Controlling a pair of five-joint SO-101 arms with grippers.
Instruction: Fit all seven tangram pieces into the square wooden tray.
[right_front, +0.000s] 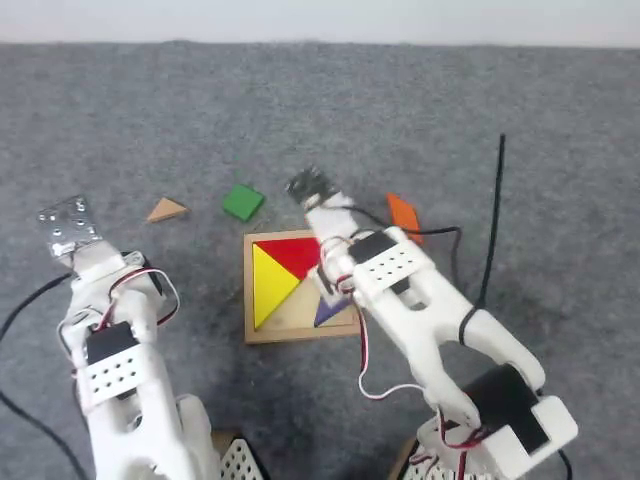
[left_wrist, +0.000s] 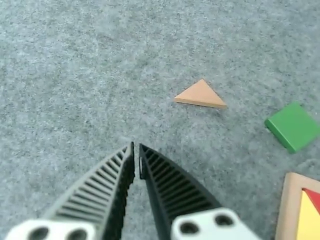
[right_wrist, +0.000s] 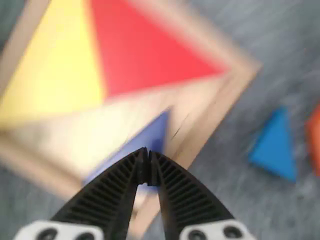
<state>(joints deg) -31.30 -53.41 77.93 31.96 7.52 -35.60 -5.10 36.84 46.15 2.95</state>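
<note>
The square wooden tray (right_front: 300, 332) holds a yellow triangle (right_front: 270, 285), a red triangle (right_front: 290, 253) and a purple piece (right_front: 333, 312). My right gripper (right_wrist: 148, 156) is shut with nothing in it, its tips just above the purple piece (right_wrist: 145, 137) near the tray's rim (right_wrist: 235, 85). A blue triangle (right_wrist: 274, 145) and an orange piece (right_front: 403, 213) lie on the carpet beyond the tray's right side. A tan triangle (right_front: 167, 209) and a green square (right_front: 243, 202) lie left of the tray. My left gripper (left_wrist: 136, 147) hangs shut over bare carpet, short of the tan triangle (left_wrist: 201, 95).
Grey carpet covers the whole table. The right arm (right_front: 400, 280) reaches over the tray's right half and hides what lies under it in the high view. A black cable (right_front: 497, 220) runs along the right side. The far carpet is free.
</note>
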